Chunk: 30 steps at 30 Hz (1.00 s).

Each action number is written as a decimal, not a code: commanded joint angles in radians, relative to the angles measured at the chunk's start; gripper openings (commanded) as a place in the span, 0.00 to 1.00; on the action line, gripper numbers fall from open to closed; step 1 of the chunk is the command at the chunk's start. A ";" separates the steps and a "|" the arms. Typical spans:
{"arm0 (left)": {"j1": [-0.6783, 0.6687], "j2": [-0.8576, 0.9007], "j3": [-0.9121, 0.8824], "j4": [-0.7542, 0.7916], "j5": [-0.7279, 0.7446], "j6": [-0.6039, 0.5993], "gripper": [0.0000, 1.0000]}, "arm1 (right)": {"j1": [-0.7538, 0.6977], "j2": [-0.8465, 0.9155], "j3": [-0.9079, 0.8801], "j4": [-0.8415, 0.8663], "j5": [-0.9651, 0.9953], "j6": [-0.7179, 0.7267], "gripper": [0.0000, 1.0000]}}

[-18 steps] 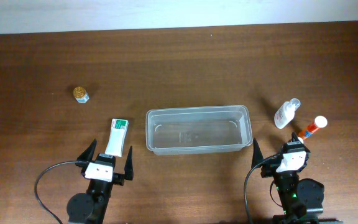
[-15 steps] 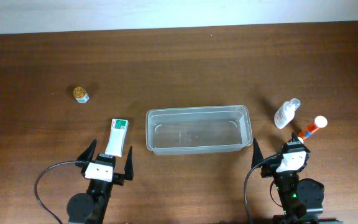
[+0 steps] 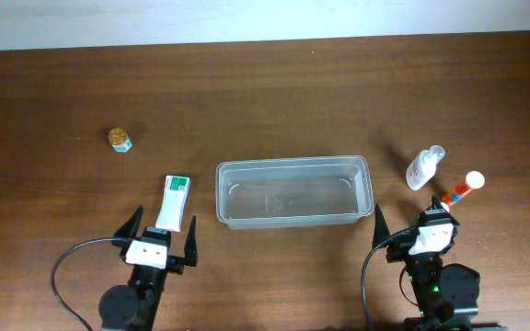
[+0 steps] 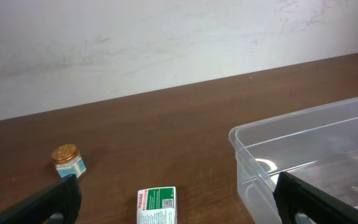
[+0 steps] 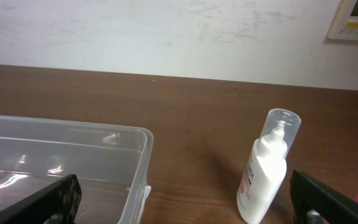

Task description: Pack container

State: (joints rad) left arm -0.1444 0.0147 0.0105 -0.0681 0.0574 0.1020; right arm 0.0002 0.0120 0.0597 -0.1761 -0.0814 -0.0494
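The clear plastic container (image 3: 293, 191) sits empty at the table's middle; it also shows in the left wrist view (image 4: 316, 162) and the right wrist view (image 5: 61, 168). A white and green tube (image 3: 172, 202) lies left of it, just ahead of my left gripper (image 3: 162, 236), which is open and empty; the tube shows in the left wrist view (image 4: 156, 206). My right gripper (image 3: 417, 230) is open and empty near the container's right front corner. A white bottle with a clear cap (image 3: 424, 167) (image 5: 267, 168) and a red and white tube (image 3: 462, 189) lie to its right.
A small gold-lidded jar (image 3: 120, 140) stands at the far left, also in the left wrist view (image 4: 67, 161). A pale wall runs behind the table's far edge. Black cables loop by both arm bases at the front edge.
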 commanded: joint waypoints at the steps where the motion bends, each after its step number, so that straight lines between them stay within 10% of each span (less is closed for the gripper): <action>1: 0.003 -0.009 -0.001 -0.005 0.025 0.012 0.99 | -0.007 -0.008 -0.009 0.001 -0.013 0.002 0.98; 22: 0.003 -0.009 0.007 -0.010 0.014 0.011 0.99 | -0.007 0.086 0.064 -0.024 0.071 0.025 0.98; 30: 0.003 0.103 0.208 -0.216 -0.175 -0.214 0.99 | -0.007 0.354 0.349 -0.198 0.146 0.084 0.98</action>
State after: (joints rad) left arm -0.1432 0.0444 0.1066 -0.2504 -0.0593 -0.0250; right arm -0.0006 0.2348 0.2817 -0.3374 0.0292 0.0113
